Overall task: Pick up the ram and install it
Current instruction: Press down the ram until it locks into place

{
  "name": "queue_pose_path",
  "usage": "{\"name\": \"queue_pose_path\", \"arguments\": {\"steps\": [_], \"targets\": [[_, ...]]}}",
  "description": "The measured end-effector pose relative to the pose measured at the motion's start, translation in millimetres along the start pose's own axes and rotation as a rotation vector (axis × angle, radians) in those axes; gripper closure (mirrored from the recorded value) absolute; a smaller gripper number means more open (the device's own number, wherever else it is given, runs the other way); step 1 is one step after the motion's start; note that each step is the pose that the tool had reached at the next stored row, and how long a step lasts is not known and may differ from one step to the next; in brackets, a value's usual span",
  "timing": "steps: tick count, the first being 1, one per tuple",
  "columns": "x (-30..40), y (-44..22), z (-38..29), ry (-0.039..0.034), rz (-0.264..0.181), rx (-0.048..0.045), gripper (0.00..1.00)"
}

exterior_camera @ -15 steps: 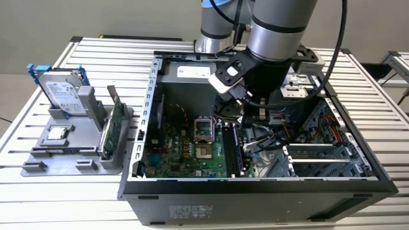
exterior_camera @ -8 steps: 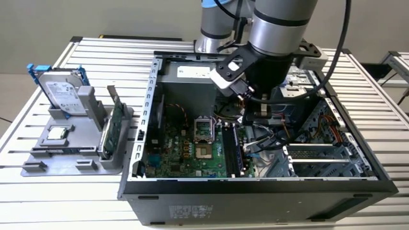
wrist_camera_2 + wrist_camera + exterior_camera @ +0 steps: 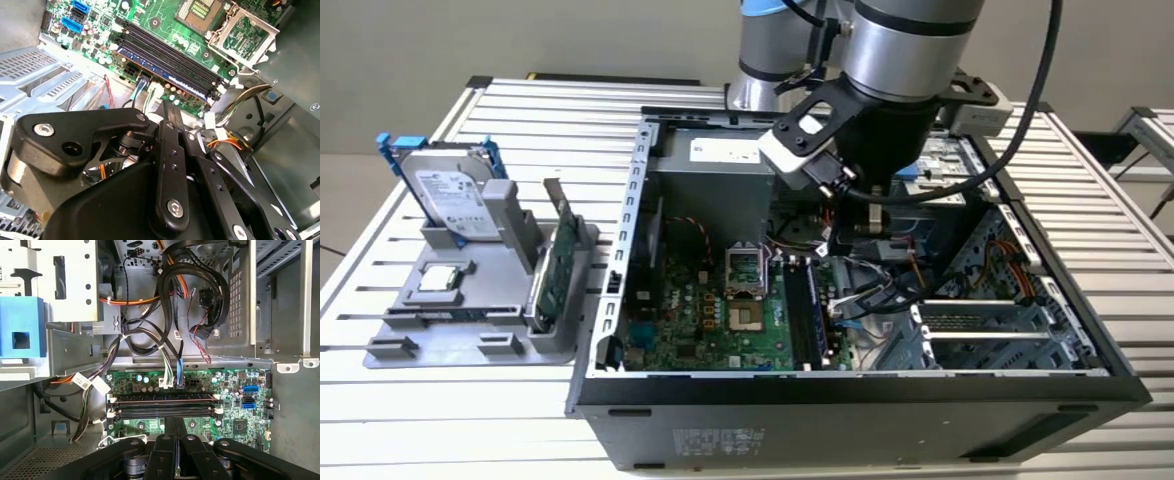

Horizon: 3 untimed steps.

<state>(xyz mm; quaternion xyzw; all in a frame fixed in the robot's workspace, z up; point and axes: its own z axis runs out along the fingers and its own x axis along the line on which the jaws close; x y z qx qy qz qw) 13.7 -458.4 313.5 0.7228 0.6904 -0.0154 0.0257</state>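
The ram (image 3: pixel 170 74) is a long dark stick with a blue label. It sits in the motherboard memory slot nearest the cable connectors, and shows as the row (image 3: pixel 165 398) in the first wrist view and as a bluish strip (image 3: pixel 809 305) in the exterior view. My gripper (image 3: pixel 847 240) hangs inside the open computer case, a little above the slots. In both wrist views its black fingers (image 3: pixel 170 120) are pressed together with nothing between them (image 3: pixel 176 425). I cannot tell whether the stick is fully seated.
Bundled cables (image 3: pixel 170 315) and a drive cage (image 3: pixel 987 320) crowd the case beside the slots. The CPU socket (image 3: pixel 744 270) lies open on the motherboard. On the exterior view's left, a grey tray (image 3: pixel 400 345) holds a hard drive (image 3: pixel 454 190), a green expansion card (image 3: pixel 550 275) and a processor (image 3: pixel 440 278).
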Motion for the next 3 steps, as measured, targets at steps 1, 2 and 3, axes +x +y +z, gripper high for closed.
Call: {"name": "queue_pose_path", "arguments": {"steps": [1,2,3], "targets": [[0.0,0.0,-0.2,-0.0001,0.0,0.0,1.0],[0.0,0.0,-0.2,0.0,0.0,0.0,1.0],[0.0,0.0,-0.2,0.0,0.0,0.0,1.0]]}}
